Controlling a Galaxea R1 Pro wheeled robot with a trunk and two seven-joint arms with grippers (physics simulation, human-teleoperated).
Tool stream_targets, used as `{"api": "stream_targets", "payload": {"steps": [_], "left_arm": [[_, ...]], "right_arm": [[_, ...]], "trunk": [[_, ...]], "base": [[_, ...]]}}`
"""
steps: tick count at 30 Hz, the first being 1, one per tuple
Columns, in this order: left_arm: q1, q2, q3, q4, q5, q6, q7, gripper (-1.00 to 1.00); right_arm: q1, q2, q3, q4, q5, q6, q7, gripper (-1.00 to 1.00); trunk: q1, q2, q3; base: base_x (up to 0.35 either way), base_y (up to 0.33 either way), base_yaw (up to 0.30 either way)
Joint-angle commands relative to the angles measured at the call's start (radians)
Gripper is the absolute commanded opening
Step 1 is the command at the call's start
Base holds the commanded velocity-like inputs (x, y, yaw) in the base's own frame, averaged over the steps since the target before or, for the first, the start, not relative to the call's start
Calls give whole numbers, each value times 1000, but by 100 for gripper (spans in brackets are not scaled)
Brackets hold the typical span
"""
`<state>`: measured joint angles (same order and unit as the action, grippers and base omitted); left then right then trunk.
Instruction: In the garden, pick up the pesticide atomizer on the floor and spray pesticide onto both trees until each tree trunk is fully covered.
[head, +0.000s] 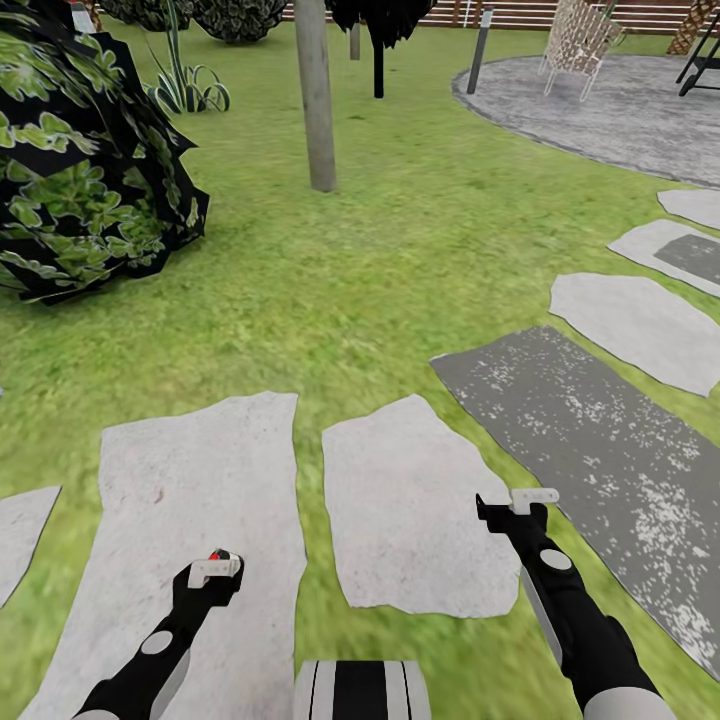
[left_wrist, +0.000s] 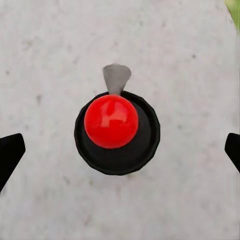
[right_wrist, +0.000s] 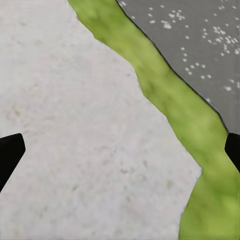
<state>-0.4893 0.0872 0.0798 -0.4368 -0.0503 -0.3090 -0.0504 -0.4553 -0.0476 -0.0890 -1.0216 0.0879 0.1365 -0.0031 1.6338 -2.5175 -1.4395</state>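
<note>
The tiny dark pesticide atomizer with its glossy red ball top (left_wrist: 111, 121) stands upright on a pale, rough-grained grey paving stone (head: 190, 470) at the near left of the lawn, seen end-on in the left wrist view as a red dome inside a round black rim, with a small grey tab or shadow just beyond it; the black left gripper (left_wrist: 120, 150) hangs directly above it with its fingers spread wide, one dark fingertip (left_wrist: 10, 152) at each side and well clear of the bottle, holding nothing; in the head view a speck of red shows at that gripper's white-tipped end (head: 213, 566); the black right gripper (head: 520, 503) hovers at the near right over a second pale irregular stone (head: 410, 520), its fingers likewise wide apart and empty, and its wrist view shows that stone's edge, a narrow strip of blurry green grass (right_wrist: 170, 100) and a darker grey slab flecked with white (head: 590, 440); further off stands a straight, smooth, mottled grey-beige tree trunk (head: 315, 95) rising from the grass; to the far left sits a jagged dark green bush with black facets (head: 80, 170); at the far right lies a round grey paved patch (head: 610, 110) bearing a pale lattice chair (head: 580, 40); a brown slatted wooden fence (head: 560, 14) runs behind.
</note>
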Motion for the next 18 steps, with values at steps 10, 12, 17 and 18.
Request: {"api": "stream_targets", "payload": {"steps": [10, 12, 17, 18], "left_arm": [[0, 0, 0, 1, 2, -11, 1, 100], [0, 0, 0, 1, 3, -11, 1, 100], [0, -1, 0, 1, 1, -13, 0, 100], [0, -1, 0, 1, 0, -13, 0, 100]], "right_arm": [[0, 0, 0, 0, 0, 0, 0, 100], [0, 0, 0, 0, 0, 0, 0, 100], [0, 0, 0, 0, 0, 0, 0, 100], [0, 0, 0, 0, 0, 0, 0, 100]], "trunk": [[0, 0, 0], [0, 0, 0], [0, 0, 0], [0, 0, 0]], "base": [[40, 19, 0], [24, 13, 0], [6, 3, 0], [2, 1, 0]]}}
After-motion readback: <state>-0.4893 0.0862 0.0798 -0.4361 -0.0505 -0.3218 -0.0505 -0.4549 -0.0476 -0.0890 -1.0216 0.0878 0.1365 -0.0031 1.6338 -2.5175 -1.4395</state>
